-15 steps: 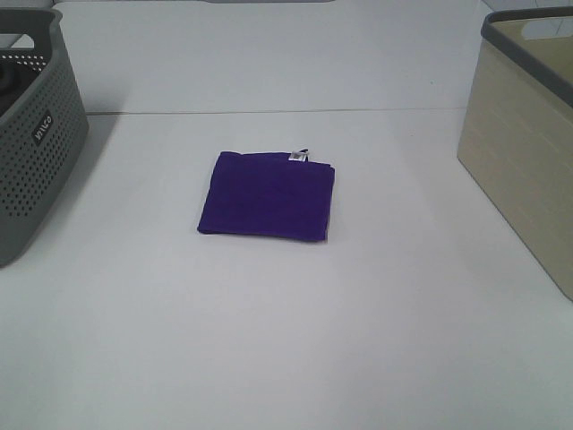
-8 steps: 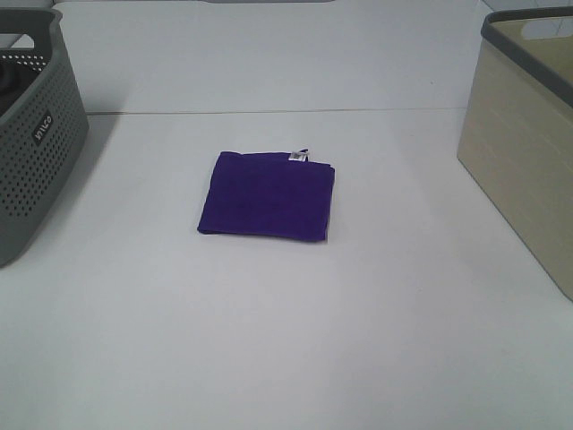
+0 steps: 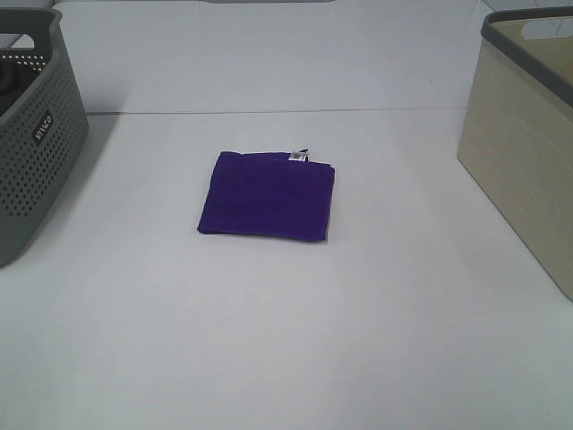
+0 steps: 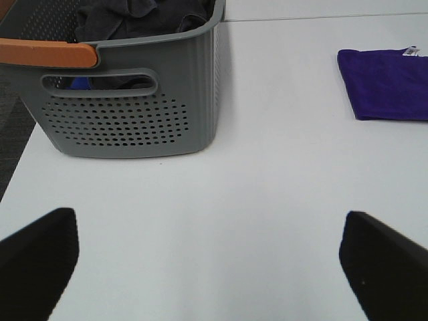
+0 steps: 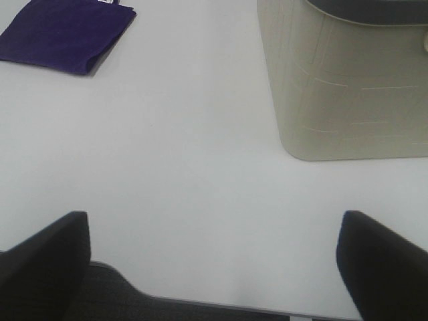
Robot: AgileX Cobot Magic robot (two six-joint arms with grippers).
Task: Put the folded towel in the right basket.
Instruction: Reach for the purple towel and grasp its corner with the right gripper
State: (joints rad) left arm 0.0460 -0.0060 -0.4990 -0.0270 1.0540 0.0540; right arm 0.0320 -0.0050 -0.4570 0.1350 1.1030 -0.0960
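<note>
Nothing has moved: folded towel [image 3: 266, 195] lies mid-counter [image 3: 269, 349], long axis side to side, ahead-left of the right claw [image 5: 212, 267] (basket side, so likelier); it and the left claw [image 4: 210, 264] gape wide, empty.

We log a white table [image 3: 286, 340], matte and plain, filling nearly all of the high view. A thin dark seam [image 3: 269, 112] runs straight across its far part. Beyond it lies more white surface [image 3: 269, 54] (second tabletop or backboard, we cannot tell). Past the table's edge the wrist views show dark grey floor [image 4: 8, 134], carpet-like in texture. Light soft and even; shadows faint.
</note>
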